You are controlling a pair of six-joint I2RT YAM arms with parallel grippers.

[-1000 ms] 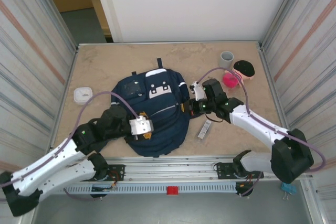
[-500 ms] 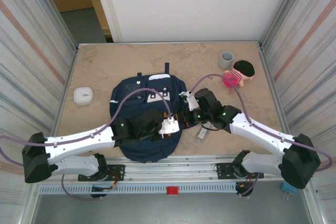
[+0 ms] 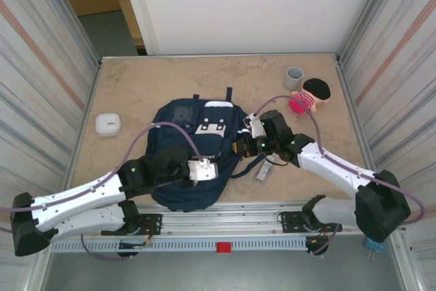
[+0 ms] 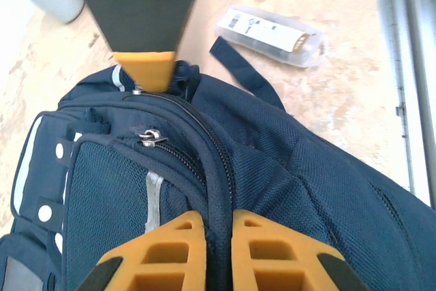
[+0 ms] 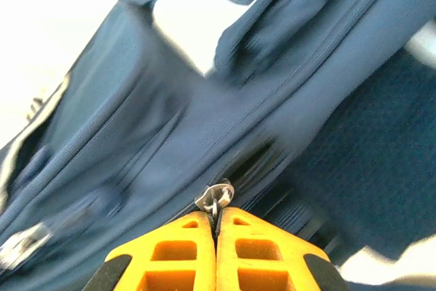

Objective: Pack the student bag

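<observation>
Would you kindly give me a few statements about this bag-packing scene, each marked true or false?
1. The right gripper is pinching a metal zipper pull on the student bag. True.
2. The grey cup stands inside the bag. False: it stands on the table at the far right, near the doll.
3. The left gripper is closed on a ridge of the bag's fabric. True.
4. The clear plastic packet lies on top of the bag. False: it lies on the table beside the bag.
</observation>
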